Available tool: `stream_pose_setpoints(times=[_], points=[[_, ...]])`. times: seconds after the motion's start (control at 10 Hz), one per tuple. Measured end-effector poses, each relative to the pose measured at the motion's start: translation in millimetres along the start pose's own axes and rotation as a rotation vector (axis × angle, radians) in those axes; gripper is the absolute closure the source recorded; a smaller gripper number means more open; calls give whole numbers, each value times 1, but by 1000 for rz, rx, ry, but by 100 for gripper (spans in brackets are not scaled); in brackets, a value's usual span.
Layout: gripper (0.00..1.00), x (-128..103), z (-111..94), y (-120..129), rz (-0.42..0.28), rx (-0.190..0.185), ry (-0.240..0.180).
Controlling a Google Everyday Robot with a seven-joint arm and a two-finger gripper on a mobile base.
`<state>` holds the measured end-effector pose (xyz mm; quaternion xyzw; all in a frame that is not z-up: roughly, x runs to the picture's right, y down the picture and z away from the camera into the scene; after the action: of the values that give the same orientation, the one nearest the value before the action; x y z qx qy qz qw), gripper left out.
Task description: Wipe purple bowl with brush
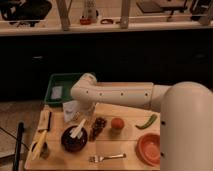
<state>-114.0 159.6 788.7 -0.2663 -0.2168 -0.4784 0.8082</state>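
Gripper (75,113) at centre-left, under the bend of the white arm (120,94); whether it grips cannot be told. Wooden table (125,146) below. Purple bowl (66,142) lower left, just beneath the gripper. Brush (78,128) leans inside the bowl. Judged mid-wipe; the next move calls for sweeping the brush across the bowl's floor.

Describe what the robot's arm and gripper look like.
The arm is thick, rounded and cream-white, with a row of small dark dots along its side. The gripper, pale too, sits just above the purple bowl.
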Motion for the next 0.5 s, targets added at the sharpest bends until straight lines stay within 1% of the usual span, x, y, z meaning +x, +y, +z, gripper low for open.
stream_pose_setpoints(times=[0.1,0.3,0.5], points=[[100,-3,-1,-7,-15,4,1],[100,-18,-1,-20,-56,17,-12],[100,-37,-1,-19,-80,30,-33]])
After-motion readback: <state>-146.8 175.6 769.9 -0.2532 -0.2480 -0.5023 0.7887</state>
